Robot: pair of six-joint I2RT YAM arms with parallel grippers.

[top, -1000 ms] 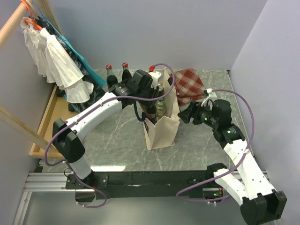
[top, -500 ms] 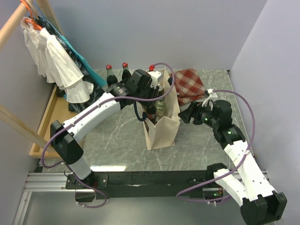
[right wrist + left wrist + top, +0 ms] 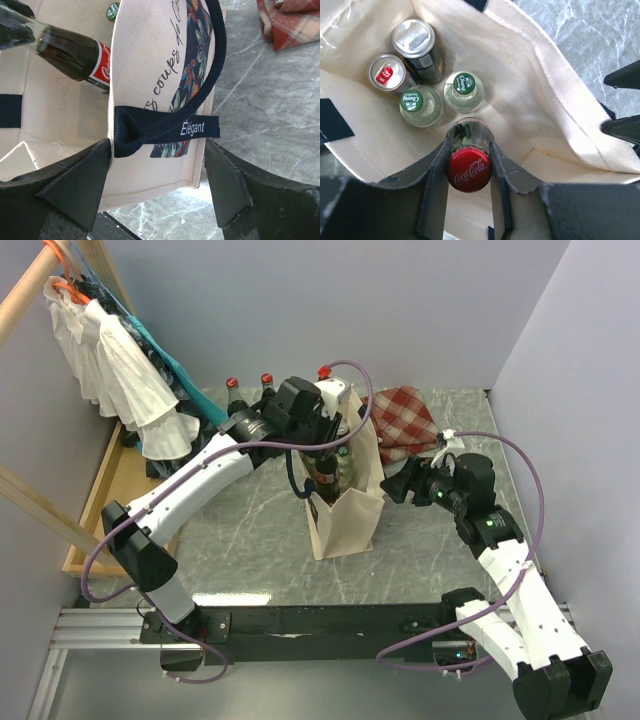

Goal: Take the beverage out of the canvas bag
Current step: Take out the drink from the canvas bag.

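Extraction step, looks mid-lift. Left gripper (image 3: 468,167) clamped on Coca-Cola bottle (image 3: 470,131) at the neck; bottle tilted inside canvas bag (image 3: 345,520), lower end hidden behind bag wall. Cans (image 3: 413,37) and green-capped bottles (image 3: 465,85) on bag floor. Right gripper (image 3: 157,145) straddles bag's printed narrow side, fingers open. Next: pull straight up until bottle clears bag rim.

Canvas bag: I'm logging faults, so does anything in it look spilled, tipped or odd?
No spill or damage shows. Only the Coca-Cola bottle stands out: clamped at its neck by the left end effector, it sits higher than the other drinks.
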